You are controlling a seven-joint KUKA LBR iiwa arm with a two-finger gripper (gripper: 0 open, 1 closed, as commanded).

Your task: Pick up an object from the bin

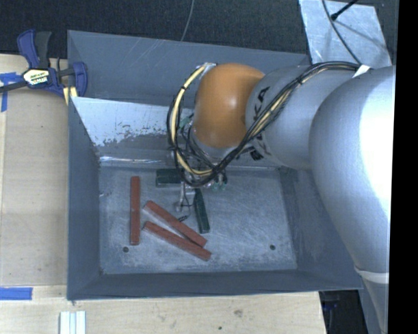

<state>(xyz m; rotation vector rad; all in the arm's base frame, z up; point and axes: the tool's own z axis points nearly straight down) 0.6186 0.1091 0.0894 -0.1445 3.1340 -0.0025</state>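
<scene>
**Grey metal bin (84, 213), robot arm (333, 133) poised over a few sticks**

Silver and bulky, the arm is reaching in from the right. Its wrist is hanging over the back part of the bin, under a rounded orange cover (221, 105) looped with cables.

Three reddish-brown sticks are lying left of centre. One long stick (134, 209) is lying lengthwise towards the back wall. Two slanted sticks, an upper (174, 223) and a lower (178, 240), are lying side by side just to its right. A shorter dark stick (202, 212) is lying just beside the upper slanted stick's far end.

The end effector (186, 200) is pointing down beneath the cover. It is sitting between the dark stick and the top end of the upper slanted stick. Cables and shadow are masking it, so I cannot tell whether it is wide or narrow. Nothing is showing as held.

This is looking like the approach step, with the grasp not yet made. The next move is calling for one stick to be singled out. The dark stick and the upper slanted stick are crowding each other, so the closing needs to catch only one.
</scene>
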